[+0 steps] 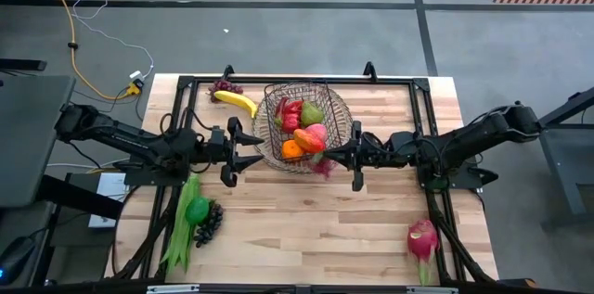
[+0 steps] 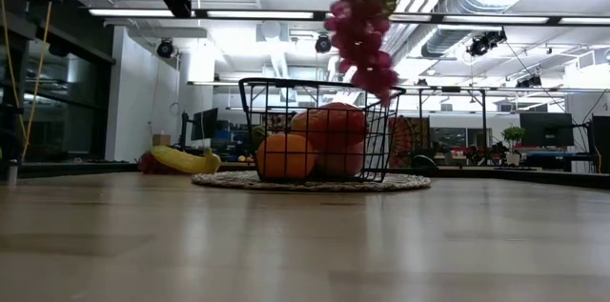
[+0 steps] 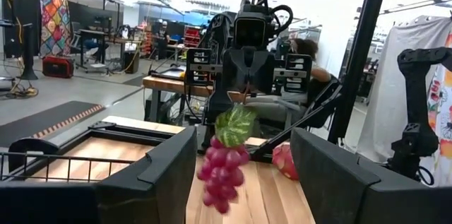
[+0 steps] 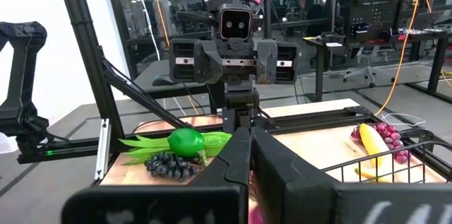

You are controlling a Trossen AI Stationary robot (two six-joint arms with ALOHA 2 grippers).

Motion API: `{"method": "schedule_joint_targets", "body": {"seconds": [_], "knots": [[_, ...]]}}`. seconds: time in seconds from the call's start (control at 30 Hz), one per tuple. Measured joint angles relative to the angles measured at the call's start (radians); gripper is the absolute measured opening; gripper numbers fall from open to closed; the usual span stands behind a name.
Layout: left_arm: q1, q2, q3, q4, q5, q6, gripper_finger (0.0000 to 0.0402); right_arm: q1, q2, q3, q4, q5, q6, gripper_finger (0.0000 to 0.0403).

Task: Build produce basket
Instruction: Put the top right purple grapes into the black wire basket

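Nearest to us in the low view is the bare wooden table. Beyond it the basket, dark wire mesh, stands on a round woven tray. We see an orange and a reddish fruit inside it, and from above also a red piece and a green-red one.

A bunch of purple-red grapes with a green leaf hangs in the air above the basket's rim, on the side toward the right arm. The right gripper has its fingers pressed together on the top of that bunch (the left wrist view shows the bunch dangling from it, clear of the table).

The left gripper hovers just beside the basket's other side, its fingers parted and nothing between them.

To the left of the basket, toward the back, we find a yellow banana touching a second bunch of purple grapes. Near the left arm lie long green beans, a round green fruit and dark grapes, close together. A pink dragon fruit lies well apart, near the table's front corner on the right arm's side.
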Motion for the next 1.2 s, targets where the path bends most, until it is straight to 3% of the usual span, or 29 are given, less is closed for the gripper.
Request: {"method": "schedule_joint_targets", "body": {"seconds": [0.47,0.77,1.0,1.2], "knots": [[0.001,0.000,0.000,0.005,-0.026,0.018,0.0217,0.000,0.000,0.000,0.004,0.000,-0.016,0.0000],[0.001,0.000,0.000,0.005,-0.034,0.019,0.0217,-0.054,0.017,0.022,0.210,-0.001,-0.169,0.0000],[0.002,0.000,-0.001,0.005,-0.034,0.019,0.0217,-0.237,0.034,0.158,0.057,-0.007,-0.165,0.0000],[0.002,0.000,-0.001,0.005,-0.034,0.019,0.0217,-0.373,0.142,0.319,-0.186,-0.005,-0.165,0.0000]]}}
